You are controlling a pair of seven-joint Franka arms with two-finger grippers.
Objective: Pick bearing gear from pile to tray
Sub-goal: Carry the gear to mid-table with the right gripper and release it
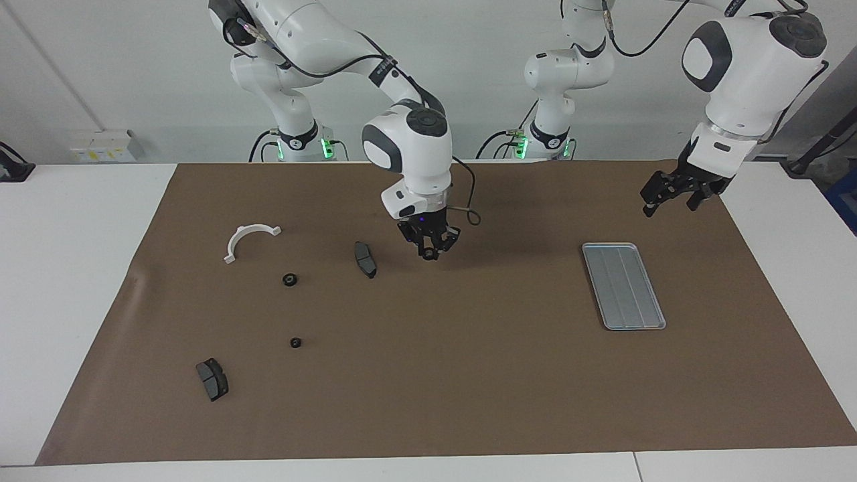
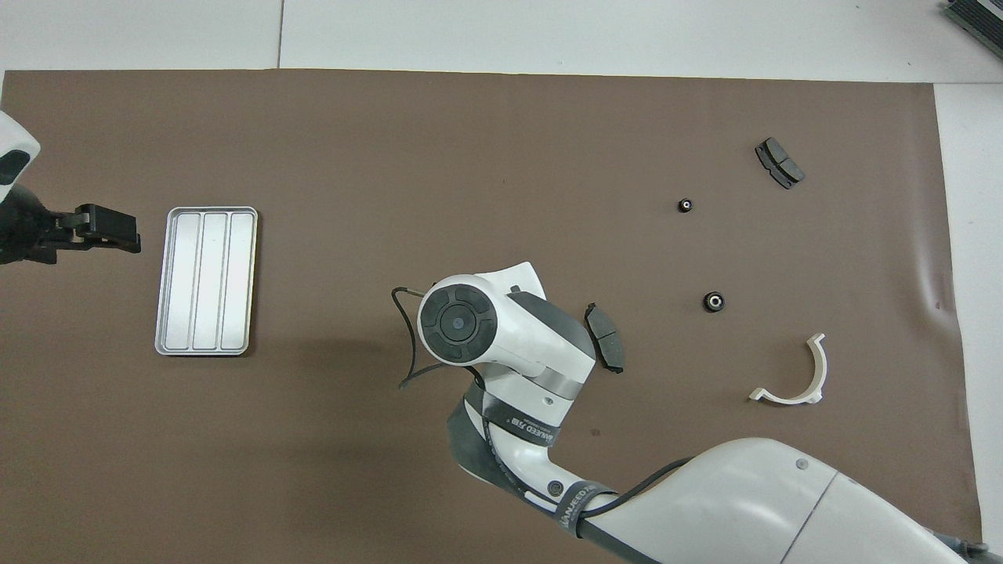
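Toward left arm's end: left gripper (image 1: 665, 199), open and empty, over mat (image 1: 469, 375) by tray (image 1: 622, 284). Mid-table: right gripper (image 1: 429, 253), raised over mat near pad (image 1: 365, 259); open or closed, cannot tell. Toward right arm's end, well apart from tray: bracket (image 1: 249, 235), near gear (image 1: 289, 280), far gear (image 1: 295, 343).

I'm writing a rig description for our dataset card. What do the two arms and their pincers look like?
Both arms are glossy white with dark grey joint bands and round dark grey end caps. Each ends in a black pincer: right pincer, left pincer. Thin black cables loop beside the wrists, and a small blue light shows above the right pincer. The bases glow green.
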